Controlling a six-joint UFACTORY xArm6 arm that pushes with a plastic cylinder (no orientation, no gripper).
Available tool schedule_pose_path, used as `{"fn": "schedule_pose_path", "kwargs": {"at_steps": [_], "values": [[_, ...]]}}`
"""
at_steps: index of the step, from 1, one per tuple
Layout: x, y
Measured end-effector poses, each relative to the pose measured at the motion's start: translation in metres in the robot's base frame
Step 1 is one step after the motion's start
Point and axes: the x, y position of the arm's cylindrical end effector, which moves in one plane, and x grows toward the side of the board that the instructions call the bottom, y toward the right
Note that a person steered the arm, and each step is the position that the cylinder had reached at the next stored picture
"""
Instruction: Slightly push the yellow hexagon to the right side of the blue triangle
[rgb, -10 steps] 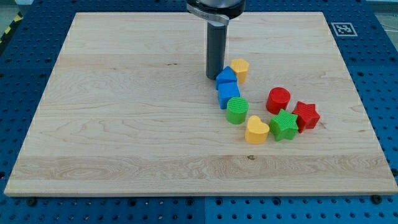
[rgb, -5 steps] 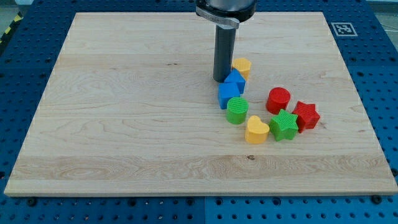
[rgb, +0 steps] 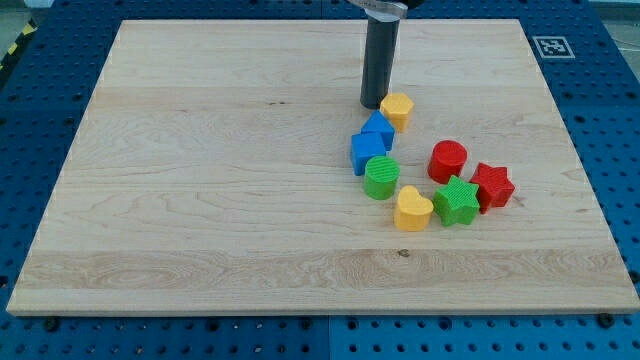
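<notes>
The yellow hexagon (rgb: 398, 109) lies on the wooden board, just above and to the right of the blue triangle (rgb: 378, 129). The two are close, almost touching. My tip (rgb: 373, 105) stands right at the hexagon's left side and just above the blue triangle. A blue cube (rgb: 366, 152) sits directly below the triangle, touching it.
A green cylinder (rgb: 381, 177) sits below the blue cube. A yellow heart (rgb: 412, 210), a green star (rgb: 456, 200), a red cylinder (rgb: 447, 161) and a red star (rgb: 491, 185) cluster to the lower right. The board's right edge (rgb: 575, 150) lies beyond them.
My tip has moved up and to the right, from the blue triangle's left to the hexagon's left. The triangle shifted right, and the hexagon moved slightly right.
</notes>
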Motion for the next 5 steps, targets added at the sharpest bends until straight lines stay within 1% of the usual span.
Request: {"fn": "schedule_pose_path", "kwargs": {"at_steps": [1,2,3,4,5], "values": [[-0.001,0.0],[-0.023,0.001],[-0.014,0.007],[0.011,0.011],[0.014,0.011]]}}
